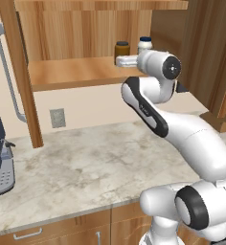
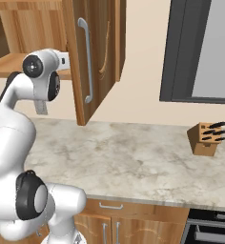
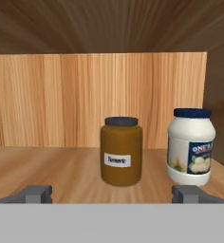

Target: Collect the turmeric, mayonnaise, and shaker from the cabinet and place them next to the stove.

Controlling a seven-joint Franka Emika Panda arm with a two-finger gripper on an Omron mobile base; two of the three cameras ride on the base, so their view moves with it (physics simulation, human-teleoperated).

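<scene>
Two jars sit on the cabinet (image 1: 76,72) shelf, centre and right-of-centre in the hand view: turmeric (image 3: 121,151) dead ahead, mayonnaise (image 3: 190,145) just beside it to the right, not touching. Both upright. Shaker: can't spot it from these angles. In the left base view both jars show at top centre, behind the white wrist.

Gripper (image 3: 114,193): jaws spread fully wide, nothing held, tips at the bottom of the hand view flanking the turmeric's line, short of it.

Step, as I judge it: first pick, approach phase, turmeric lined up. None of the three looks collected so far. Next move calls for pushing straight in along the shelf until the fingers straddle the amber jar, then closing at mid-body.

Risk: mayonnaise stands close on the right, so the right finger could nudge it on the way in. Shelf above leaves limited room to lift.

Around: open cabinet door (image 2: 93,57) with grey bar handle at upper left of the right base view, knife block (image 2: 207,138) at right on the marble counter (image 2: 133,162), grey appliance (image 1: 0,162) at left edge of the left base view, wall outlet (image 1: 57,117).
</scene>
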